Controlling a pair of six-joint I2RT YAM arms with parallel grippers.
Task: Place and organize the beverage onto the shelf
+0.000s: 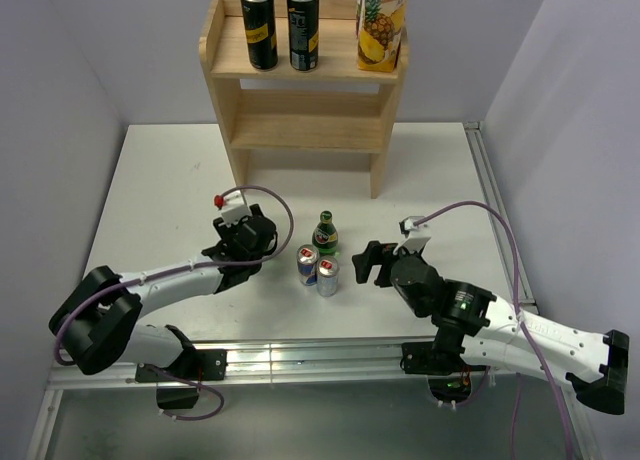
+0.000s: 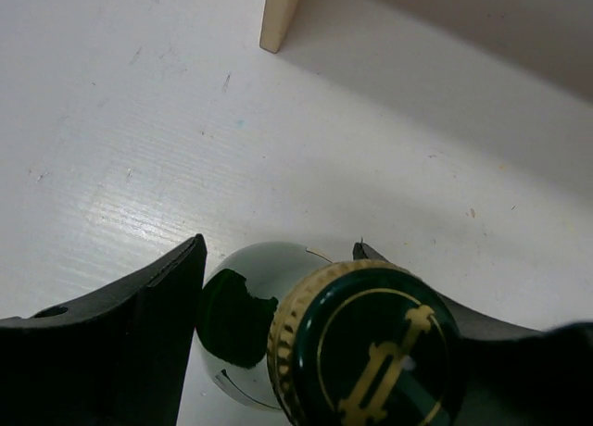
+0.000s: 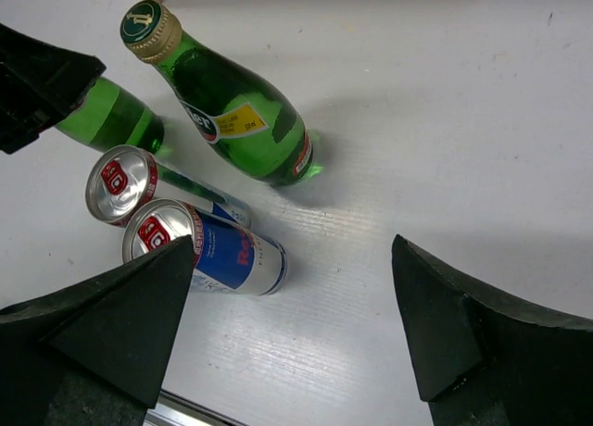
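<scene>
My left gripper (image 1: 250,236) (image 2: 278,264) is shut on a green glass bottle (image 2: 255,282) with a gold-rimmed cap (image 2: 366,347); the top view hides that bottle under the gripper. The right wrist view shows its green body (image 3: 111,116) beside the left gripper. A second green bottle (image 1: 325,232) (image 3: 236,116) stands at the table's middle. Two blue-and-silver cans (image 1: 307,265) (image 1: 328,277) (image 3: 222,255) stand just in front of it. My right gripper (image 1: 370,262) (image 3: 295,259) hangs open to their right, holding nothing. Two black cans (image 1: 260,27) (image 1: 302,27) stand on the wooden shelf's (image 1: 300,130) top tier.
A pineapple juice carton (image 1: 382,25) stands at the right end of the shelf's top tier. One shelf leg (image 2: 283,14) shows ahead of the left gripper. A metal rail (image 1: 300,360) runs along the table's near edge.
</scene>
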